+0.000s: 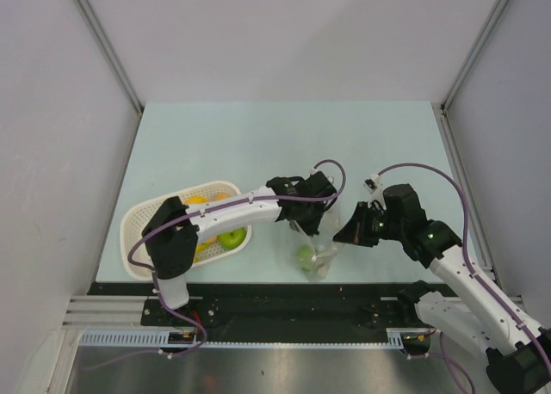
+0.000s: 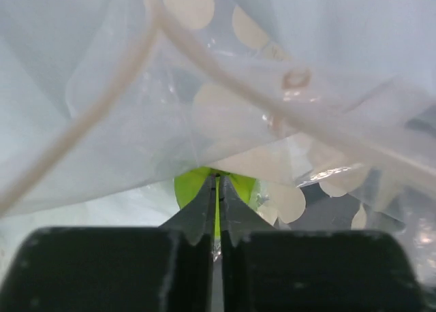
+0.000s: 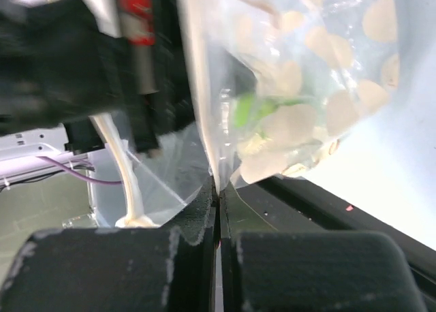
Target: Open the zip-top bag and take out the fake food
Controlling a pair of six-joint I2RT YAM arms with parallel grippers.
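Pinching bag [image 1: 320, 249], hung from right tool. Right gripper [image 3: 219, 189] clamped on film at its tips. Left gripper [image 2: 217, 181] nearly together in bag's mouth, apple [image 2: 185, 189] just beyond tips. Film likely light, soft, slippery; best held at stiffer zip strip [image 2: 272, 107].

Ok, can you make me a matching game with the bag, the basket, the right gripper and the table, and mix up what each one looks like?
Things:
1. bag
2. basket
3. right gripper
4. table

Looks:
A. white, full of holes
B. pale green, flat
C. see-through with pale dots
D. black, shut on the bag's edge

Pairs: 1-C, 2-A, 3-D, 4-B
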